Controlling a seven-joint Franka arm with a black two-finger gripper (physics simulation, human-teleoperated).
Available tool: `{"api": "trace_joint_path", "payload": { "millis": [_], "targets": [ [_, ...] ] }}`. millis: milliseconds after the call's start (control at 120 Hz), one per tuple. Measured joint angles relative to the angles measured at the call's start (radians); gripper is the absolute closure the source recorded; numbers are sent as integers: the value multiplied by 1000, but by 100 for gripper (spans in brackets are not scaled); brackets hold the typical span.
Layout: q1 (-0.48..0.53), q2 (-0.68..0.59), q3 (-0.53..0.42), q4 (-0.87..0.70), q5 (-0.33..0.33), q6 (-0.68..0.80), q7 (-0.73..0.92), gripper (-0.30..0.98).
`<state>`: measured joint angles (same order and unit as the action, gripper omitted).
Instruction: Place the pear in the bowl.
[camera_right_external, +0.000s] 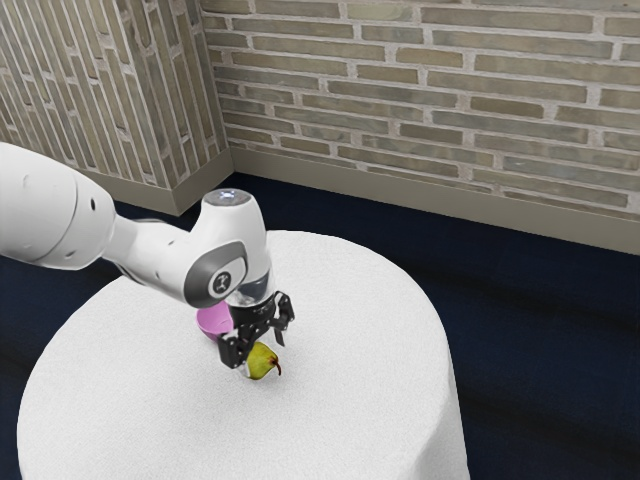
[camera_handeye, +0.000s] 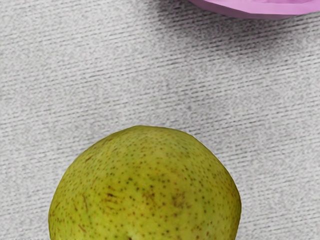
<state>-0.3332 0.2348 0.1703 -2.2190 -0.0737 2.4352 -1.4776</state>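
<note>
Starting at the exterior view's left, a brick wall section (camera_right_external: 85, 90) with upright courses stands behind the white arm (camera_right_external: 50, 205), which reaches in over the round, white-clothed surface (camera_right_external: 350, 300). Next along comes the pink bowl (camera_right_external: 212, 321), on the surface and partly hidden behind the hand.

Just right of the bowl, the black pincer (camera_right_external: 260, 354) points downward, its two fingers spread apart. The pear (camera_right_external: 261, 363), yellow-green, is low down at the fingertips, partly covered by the nearer finger; whether either finger touches it, I cannot tell. It is tilted over, its dark stem (camera_right_external: 280, 370) toward the exterior view's right. The pear is outside the bowl, near it yet apart.

Farther right, the surface's cloth hangs over the edge beside the dark blue floor (camera_right_external: 550, 350), and behind runs a longer brick wall (camera_right_external: 430, 90) with a plain beige baseboard (camera_right_external: 420, 196) along its foot.

In the wrist view, the pear's rounded, brown-speckled side is close under the hand, and a strip of ribbed cloth separates it from the bowl's pink rim, beside which a soft shadow falls.
</note>
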Motion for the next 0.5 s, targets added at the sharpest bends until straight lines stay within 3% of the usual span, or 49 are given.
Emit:
{"api": "trace_joint_path", "payload": {
  "millis": [300,500],
  "targets": [
    [27,14,0,-6,-16,13,-59,3],
    [35,21,1,-8,-17,28,-84,12]
  ]
}}
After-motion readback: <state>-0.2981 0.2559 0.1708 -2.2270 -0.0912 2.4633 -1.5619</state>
